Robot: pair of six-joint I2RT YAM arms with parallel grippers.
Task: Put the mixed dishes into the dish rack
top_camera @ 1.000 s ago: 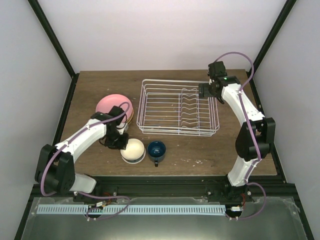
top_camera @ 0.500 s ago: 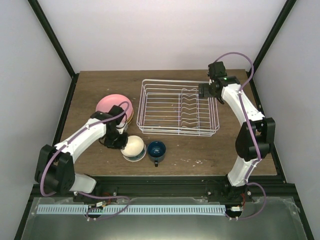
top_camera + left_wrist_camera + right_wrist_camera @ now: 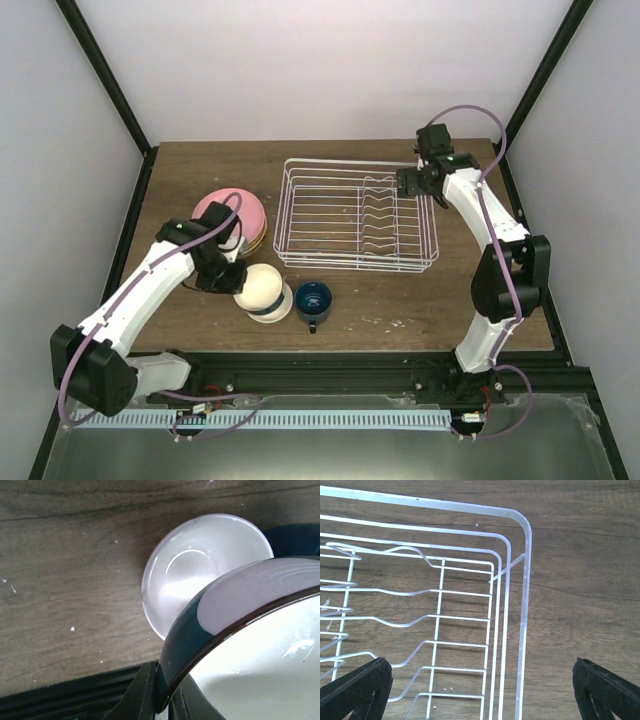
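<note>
Left fingers (image 3: 142,696) gripping the blue-and-white bowl (image 3: 260,645) by its rim.
The bowl tilts over the cream bowl (image 3: 200,575) beside the rack's (image 3: 358,215) near-left corner; right fingers (image 3: 355,690) gape empty above its far-right corner.

The white-and-blue bowl (image 3: 235,625) runs off the right and bottom edges of my left wrist view. It hides part of the cream bowl (image 3: 195,575) and all but a sliver of the mug (image 3: 292,537). From above, the tan-yellow plate (image 3: 263,236) shows only a rim under the pink plate (image 3: 225,212). My right wrist view cuts the dish rack (image 3: 522,605) off at left and bottom.
</note>
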